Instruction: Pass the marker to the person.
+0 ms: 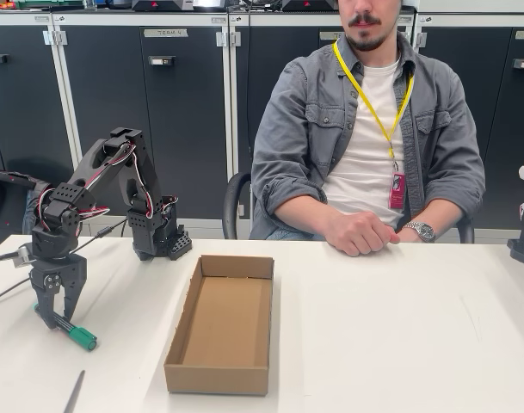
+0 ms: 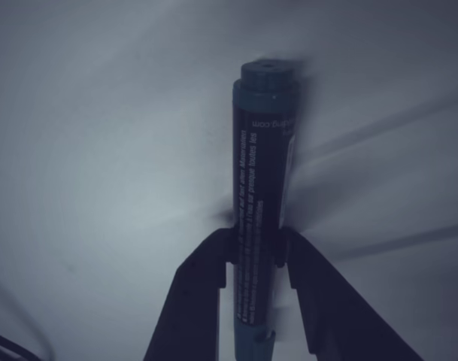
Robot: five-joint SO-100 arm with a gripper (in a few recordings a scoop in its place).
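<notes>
White lettering runs along the marker [image 2: 260,218] in the wrist view, too dim to read beyond "com", and the end effector [image 2: 257,259] is clamped narrowly on the marker's barrel, which lies on the white desk [image 1: 399,335] at far left. Just right of it stands an empty cardboard box [image 1: 220,377], with a thin grey stick [image 1: 74,392] near the front edge. Behind the desk sits the person [image 1: 365,138], hands [image 1: 360,232] resting on it, well apart from the marker.

Marker [image 2: 260,188]: smooth plastic, slight sheen. Box [image 1: 223,323]: matt brown cardboard. Table [image 1: 399,344]: smooth white, probably laminate. Gripper [image 1: 60,320]: matt black plastic.
</notes>
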